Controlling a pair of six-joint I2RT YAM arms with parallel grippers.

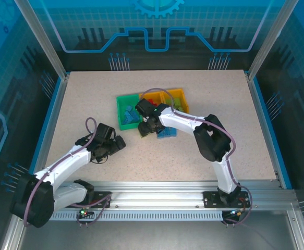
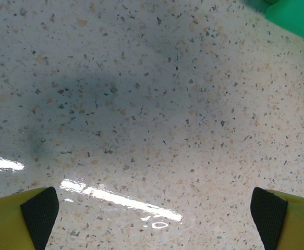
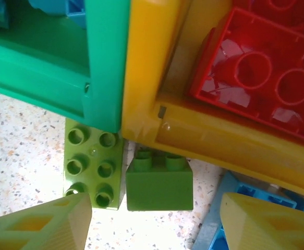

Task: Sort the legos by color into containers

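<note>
Right claw [image 3: 157,202]: jaws partly apart, holding nothing. A small lime lego [image 3: 159,185] stands between the fingers, clear of both. A second lime lego [image 3: 92,166] lies just left of it, studs up.
Ahead of the claw: green container [image 3: 105,62] touching orange container [image 3: 152,78], with a red lego [image 3: 256,78] inside the latter.
Blue legos [image 3: 245,187] lie beside the right finger.
Left claw [image 2: 154,216]: jaws wide, holding nothing, over bare desk [image 2: 141,104].

green bin [image 3: 47,67]: blue bricks [image 3: 76,5] inside | orange bin [image 3: 152,78]: touching green bin's side, red brick [image 3: 256,73] inside, underside up | lime six-stud brick [image 3: 92,166]: flat, studs up, at green bin's corner | lime small brick [image 3: 159,185]: just beside it, tipped on side
</note>
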